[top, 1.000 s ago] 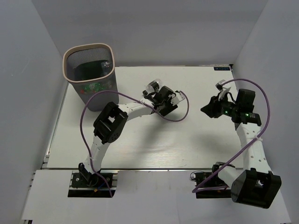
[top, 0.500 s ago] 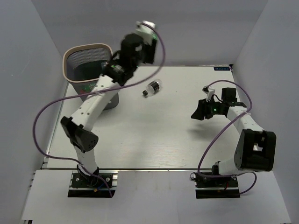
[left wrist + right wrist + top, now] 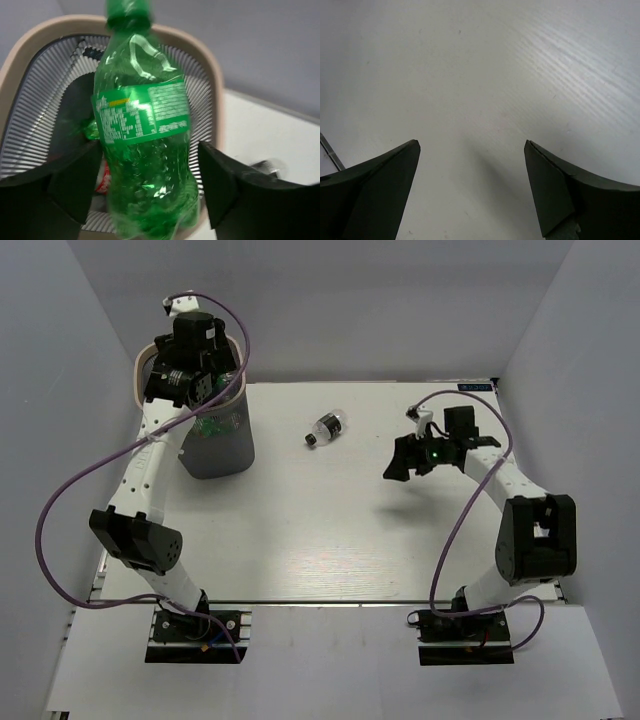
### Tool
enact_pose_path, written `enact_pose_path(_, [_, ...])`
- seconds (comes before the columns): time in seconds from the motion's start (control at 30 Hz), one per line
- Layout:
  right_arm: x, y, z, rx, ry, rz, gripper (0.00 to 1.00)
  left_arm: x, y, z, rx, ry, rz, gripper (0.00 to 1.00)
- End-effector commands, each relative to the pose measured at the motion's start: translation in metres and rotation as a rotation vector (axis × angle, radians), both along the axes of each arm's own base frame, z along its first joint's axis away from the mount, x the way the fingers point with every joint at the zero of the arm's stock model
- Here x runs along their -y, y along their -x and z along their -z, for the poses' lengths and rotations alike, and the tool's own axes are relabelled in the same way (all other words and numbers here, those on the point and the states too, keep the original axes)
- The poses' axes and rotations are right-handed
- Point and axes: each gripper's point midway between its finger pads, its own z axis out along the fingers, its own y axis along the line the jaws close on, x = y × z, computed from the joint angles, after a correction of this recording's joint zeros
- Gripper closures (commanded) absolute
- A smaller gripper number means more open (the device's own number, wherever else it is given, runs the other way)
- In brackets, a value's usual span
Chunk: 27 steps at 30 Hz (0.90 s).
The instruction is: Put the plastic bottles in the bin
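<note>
My left gripper (image 3: 195, 380) hangs over the mouth of the bin (image 3: 215, 445), a dark mesh basket with a beige rim (image 3: 30, 50). A crushed green bottle (image 3: 145, 150) with a green label stands cap-up between its fingers (image 3: 220, 190). Thin gaps show on both sides and its lower end is blurred, so the jaws are open. Inside the bin lie a green bottle (image 3: 90, 130) and something red and white (image 3: 102, 180). A clear bottle with a black cap (image 3: 327, 428) lies on the table. My right gripper (image 3: 400, 462) is open and empty above bare table (image 3: 480, 75), to the right of it.
The white table (image 3: 300, 530) is boxed in by grey walls on the left, right and back. The bin stands at the far left corner. Purple cables loop from both arms.
My left arm has swung from mid-table up to the bin with the green bottle, and its jaws have widened. My right gripper has moved left and opened wider.
</note>
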Motion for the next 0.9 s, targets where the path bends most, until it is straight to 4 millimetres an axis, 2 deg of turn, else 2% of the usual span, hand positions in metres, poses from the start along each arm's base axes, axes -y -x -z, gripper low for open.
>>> enact_pose_path(0.0, [-0.017,-0.029,-0.023,0.031,-0.032,0.008,0.10,-0.014,0.013,0.015,-0.058,0.041,-0.041,0.09])
enact_pose_path(0.03, [-0.028,-0.048,-0.054,0.077,-0.061,0.005,0.10,-0.018,0.012,0.016,-0.060,0.047,-0.042,0.07])
enact_pose_path(0.07, [-0.036,-0.054,-0.038,0.008,-0.073,0.000,0.10,-0.018,0.012,0.016,-0.060,0.047,-0.042,0.00])
enact_pose_path(0.1, [-0.051,-0.073,-0.073,0.056,-0.111,-0.005,0.10,-0.014,0.012,0.007,-0.031,0.055,-0.016,0.00])
enact_pose_path(0.13, [-0.058,-0.081,-0.061,-0.006,-0.119,0.014,0.10,-0.015,0.012,0.007,-0.037,0.034,-0.007,0.00])
enact_pose_path(0.2, [-0.070,-0.100,-0.073,0.016,-0.142,0.017,0.10,-0.005,0.017,-0.013,0.010,0.030,0.082,0.00])
enact_pose_path(0.23, [-0.088,-0.102,-0.080,0.091,-0.126,-0.050,0.10,0.002,0.018,-0.016,0.018,0.016,0.137,0.00])
enact_pose_path(0.27, [-0.095,-0.106,-0.077,0.116,-0.124,-0.077,0.10,0.036,0.017,-0.031,0.072,-0.029,0.348,0.00])
enact_pose_path(0.3, [-0.101,-0.107,-0.077,0.133,-0.128,-0.103,0.10,0.055,0.020,-0.024,0.078,-0.046,0.478,0.00])
enact_pose_path(0.33, [-0.107,-0.109,-0.080,0.165,-0.153,-0.133,0.10,0.081,0.032,-0.035,0.132,-0.042,0.652,0.00])
enact_pose_path(0.37, [-0.107,-0.110,-0.080,0.174,-0.166,-0.143,0.10,0.124,0.049,-0.047,0.222,-0.030,0.938,0.00])
enact_pose_path(0.4, [-0.109,-0.112,-0.081,0.188,-0.179,-0.155,0.11,0.145,0.059,-0.043,0.229,-0.009,1.040,0.00])
enact_pose_path(0.43, [-0.106,-0.112,-0.074,0.173,-0.175,-0.145,0.13,0.163,0.057,-0.026,0.199,0.031,1.150,0.05])
enact_pose_path(0.47, [-0.103,-0.112,-0.072,0.167,-0.171,-0.140,0.19,0.173,0.056,-0.013,0.163,0.050,1.182,0.05])
enact_pose_path(0.5, [-0.102,-0.110,-0.073,0.164,-0.171,-0.142,0.64,0.181,0.055,-0.009,0.157,0.050,1.217,0.13])
enact_pose_path(0.53, [-0.094,-0.108,-0.065,0.161,-0.160,-0.146,1.00,0.192,0.055,-0.005,0.159,0.060,1.260,0.18])
enact_pose_path(0.6, [-0.085,-0.098,-0.068,0.143,-0.149,-0.121,1.00,0.210,0.046,0.019,0.133,0.085,1.301,0.36])
enact_pose_path(0.67, [-0.061,-0.099,-0.065,0.168,-0.081,-0.039,1.00,0.218,0.037,0.035,0.113,0.101,1.307,0.44])
enact_pose_path(0.7, [-0.051,-0.094,-0.053,0.156,-0.056,-0.010,0.90,0.228,0.033,0.055,0.070,0.116,1.321,0.54])
enact_pose_path(0.73, [-0.037,-0.098,-0.072,0.242,-0.018,0.033,0.54,0.231,0.026,0.069,0.041,0.113,1.298,0.57])
enact_pose_path(0.77, [-0.021,-0.094,-0.051,0.215,0.037,0.087,0.40,0.239,0.023,0.082,0.013,0.118,1.301,0.57])
enact_pose_path(0.8, [-0.010,-0.095,-0.050,0.225,0.058,0.112,0.33,0.239,0.017,0.094,-0.008,0.110,1.289,0.54])
enact_pose_path(0.83, [-0.005,-0.092,-0.060,0.256,0.066,0.128,0.24,0.243,0.008,0.118,-0.056,0.103,1.256,0.50])
enact_pose_path(0.87, [0.006,-0.086,-0.047,0.224,0.083,0.152,0.20,0.247,0.006,0.133,-0.088,0.099,1.243,0.42])
